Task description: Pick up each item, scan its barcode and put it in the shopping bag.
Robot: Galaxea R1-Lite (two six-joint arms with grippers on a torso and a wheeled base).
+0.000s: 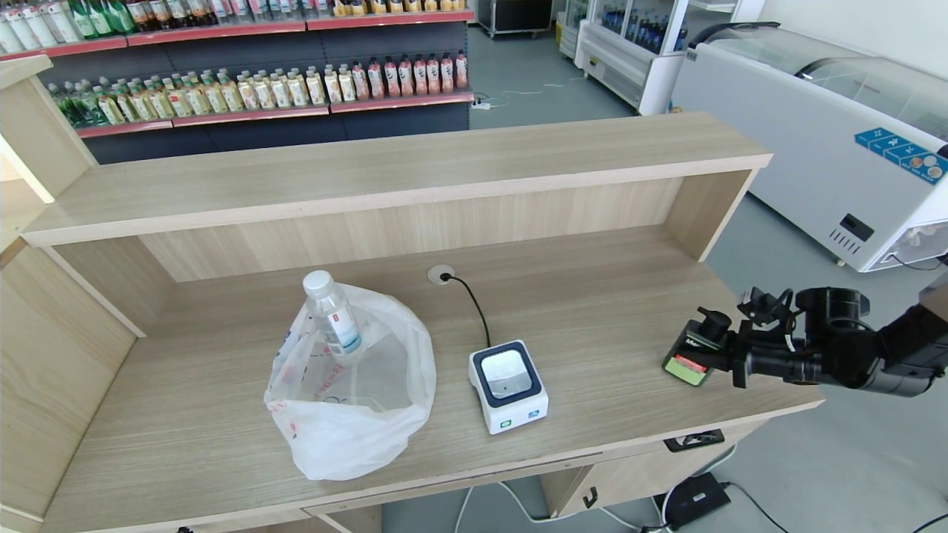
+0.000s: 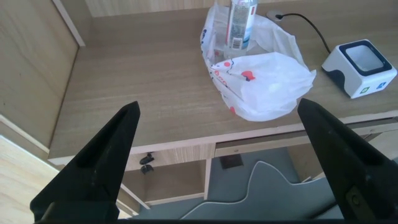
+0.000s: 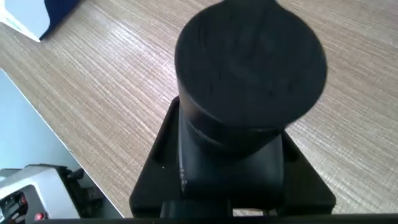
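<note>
A white plastic shopping bag (image 1: 355, 400) lies open on the wooden counter (image 1: 592, 311), left of centre. A clear water bottle (image 1: 332, 314) with a white cap stands inside it. The white barcode scanner (image 1: 508, 385) sits just right of the bag, window facing up. At the counter's right edge my right gripper (image 1: 722, 352) is shut on a small black bottle (image 1: 692, 354) with a green and red label; its black cap (image 3: 249, 56) looms close in the right wrist view. My left gripper (image 2: 217, 107) hangs open with nothing in it, off the counter's front left, facing the bag (image 2: 267, 81).
A black cable runs from the scanner to a grommet (image 1: 441, 275) at the back. A raised ledge (image 1: 400, 170) and a side wall enclose the counter at the back and left. A chest freezer (image 1: 829, 133) stands on the right.
</note>
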